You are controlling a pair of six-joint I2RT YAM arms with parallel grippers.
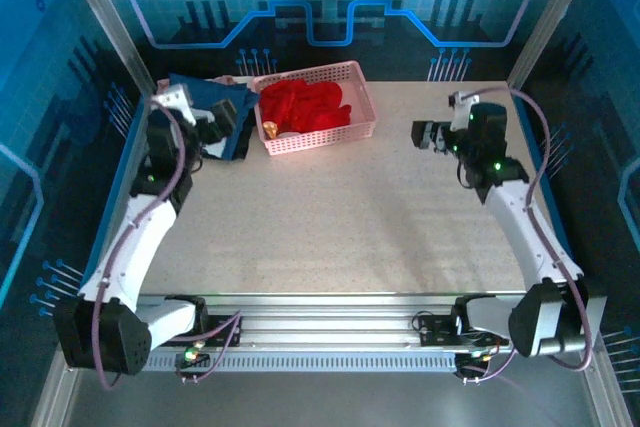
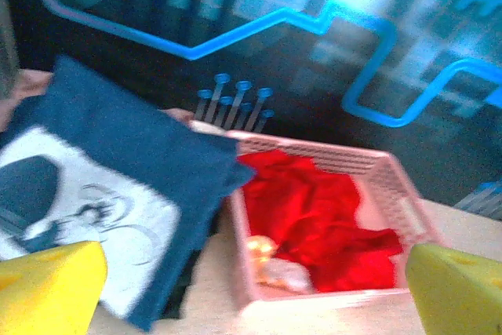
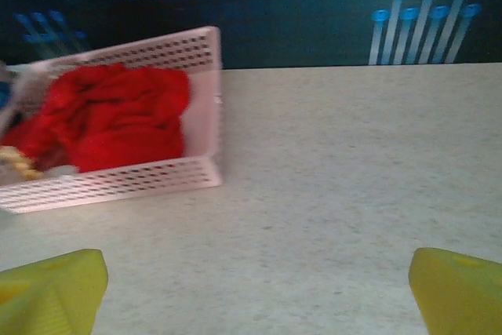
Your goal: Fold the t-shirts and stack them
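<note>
**Two shirts at the far left of the table (image 1: 350, 227), only the navy one folded.**

The left gripper (image 1: 222, 129) has its jaws spread wide and holds nothing. The navy shirt (image 1: 212, 93) lies just beneath it and ahead to its left, print side up. One edge appears to lap the nearest corner of the basket (image 1: 367, 107).

Ahead of this gripper and slightly to its right, the red shirt (image 2: 321, 217) sits bunched inside the basket. The right gripper (image 1: 426, 135) is likewise spread and empty, and hangs over bare table. The basket is ahead of it and off to its left, well apart.

**Handling.** We judge both shirts light, limp and in no way fragile. They will sag and trail rather than keep a shape. We would pinch the navy shirt at a hem or shoulder edge, not in its middle. The red shirt is best taken by a raised fold on top of the heap and lifted clear of the basket wall, whose lattice might snag the cloth.

**Orientation.** The navy shirt lies roughly flat. Its long axis seems to run obliquely across the left gripper's reach, from far left to near right, but we cannot tell which end is the collar. The red shirt is crumpled, with no readable front. Its heap stretches along the basket's long side, and a tan patch of print shows at the corner nearest the left gripper.
</note>
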